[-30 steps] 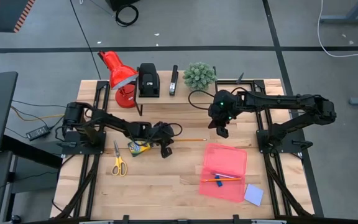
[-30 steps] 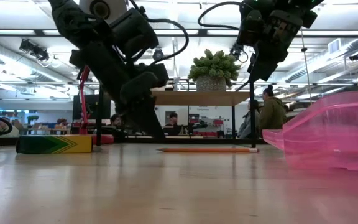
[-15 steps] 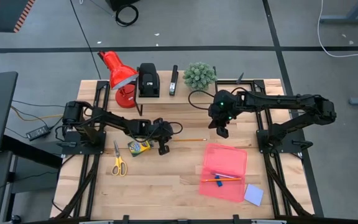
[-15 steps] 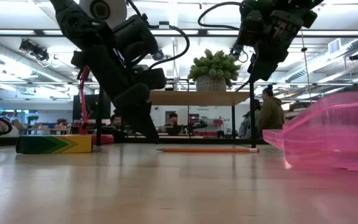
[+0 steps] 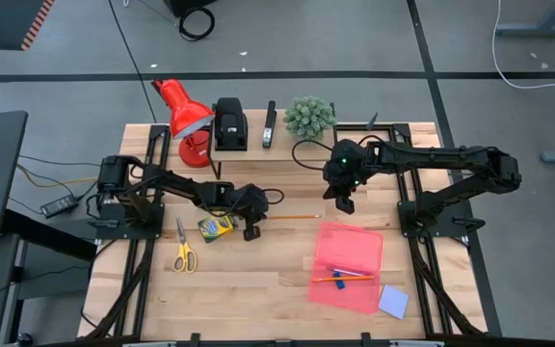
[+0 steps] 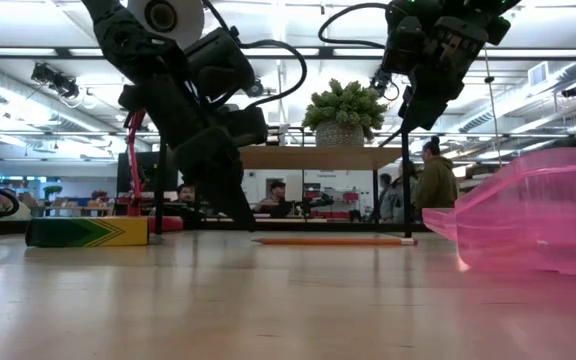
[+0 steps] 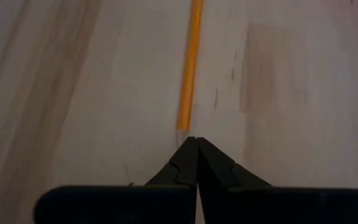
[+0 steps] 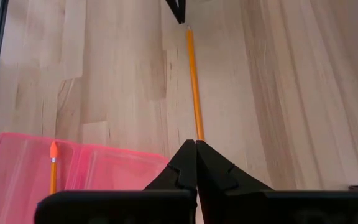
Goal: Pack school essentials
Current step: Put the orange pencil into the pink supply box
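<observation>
An orange pencil (image 5: 292, 218) lies flat on the table's middle. My left gripper (image 5: 251, 232) is shut and low, its tips (image 7: 196, 140) right by the pencil's left end (image 7: 181, 124). Just left of it lie the yellow-green crayon box (image 5: 217, 227) and the yellow-handled scissors (image 5: 183, 249). My right gripper (image 5: 346, 204) is shut and hangs high above the pencil's right end (image 8: 199, 130). The open pink pouch (image 5: 350, 253) holds a second pencil (image 8: 53, 165), the pen (image 5: 353, 274) and the blue eraser (image 5: 338, 283). The notepad (image 5: 393, 301) lies beside the pouch. My left gripper's shut fingertips (image 7: 185, 155) come slanting down from the table's left, in line with the pencil and right at its left end (image 7: 181, 124). Whether they touch it, I cannot tell. The pencil lies flat on the wood.
A red lamp (image 5: 183, 114), black desk devices (image 5: 229, 125) on a small wooden shelf and a potted plant (image 5: 308, 116) stand along the far edge. Bare wood shows in front of the crayon box and the pouch, toward the near edge.
My left gripper has drawn back a little toward the table's left, staying low by the pencil's end. The pencil, the pouch and my right gripper have kept still.
</observation>
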Controlling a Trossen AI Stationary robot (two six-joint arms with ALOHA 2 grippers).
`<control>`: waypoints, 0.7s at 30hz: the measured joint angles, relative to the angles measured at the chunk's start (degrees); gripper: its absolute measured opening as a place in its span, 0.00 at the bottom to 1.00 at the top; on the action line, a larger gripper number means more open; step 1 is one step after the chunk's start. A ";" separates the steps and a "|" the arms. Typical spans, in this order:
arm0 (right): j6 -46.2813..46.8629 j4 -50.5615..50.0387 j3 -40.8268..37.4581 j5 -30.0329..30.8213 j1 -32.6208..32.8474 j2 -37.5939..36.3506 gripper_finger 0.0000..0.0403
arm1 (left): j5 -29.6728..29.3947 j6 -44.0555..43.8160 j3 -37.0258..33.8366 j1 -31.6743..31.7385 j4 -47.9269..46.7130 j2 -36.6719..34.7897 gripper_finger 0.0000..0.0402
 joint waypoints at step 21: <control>0.15 0.00 0.00 0.00 0.01 0.00 0.02 | 1.41 2.35 0.02 0.92 0.06 1.53 0.02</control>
